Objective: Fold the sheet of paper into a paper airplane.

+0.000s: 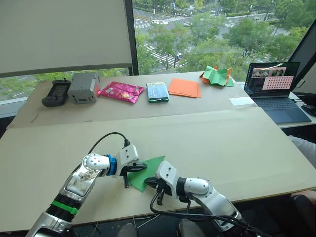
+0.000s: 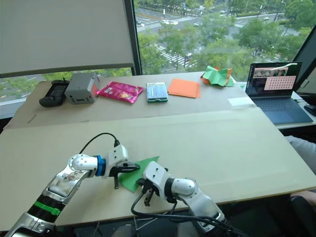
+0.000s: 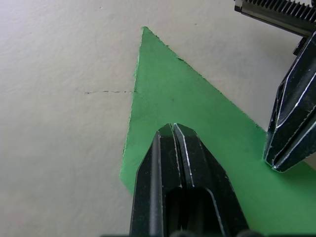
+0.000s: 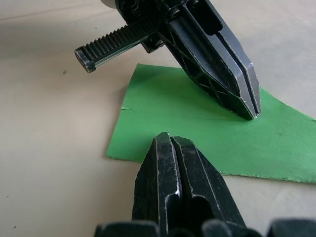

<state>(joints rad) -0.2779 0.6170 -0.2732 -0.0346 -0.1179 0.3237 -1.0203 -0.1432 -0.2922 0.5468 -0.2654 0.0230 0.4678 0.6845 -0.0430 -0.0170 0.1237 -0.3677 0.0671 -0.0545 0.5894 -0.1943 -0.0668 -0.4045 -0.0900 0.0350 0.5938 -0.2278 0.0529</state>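
A wide beige table (image 1: 237, 148) stands before a window looking down on trees and streets, its far strip lined, left to right, with a black handheld device (image 1: 56, 93), a grey box-shaped unit (image 1: 83, 88), a crinkled pink snack packet (image 1: 120, 91), a small green-edged pack (image 1: 157, 92), flat orange sheets (image 1: 184, 88), a crumpled green-and-orange paper heap (image 1: 216, 76) and an open dark laptop (image 1: 275, 89) with a white slip (image 1: 242, 101) in front of it. Near the front edge lies the paper airplane (image 1: 148, 172), a flat pointed wedge of bright green paper, its tip aimed away from both sets of fingers. The left gripper (image 1: 132, 171) has its two black fingers pressed together with no gap, tips bearing down on the green surface at the wedge's left part. The right gripper (image 1: 149, 183) likewise has its fingers drawn tight together, nothing between them, tips at the near edge of the wedge; whether they touch the paper cannot be told. The two pairs of tips stand just beside each other over the wide end of the green wedge
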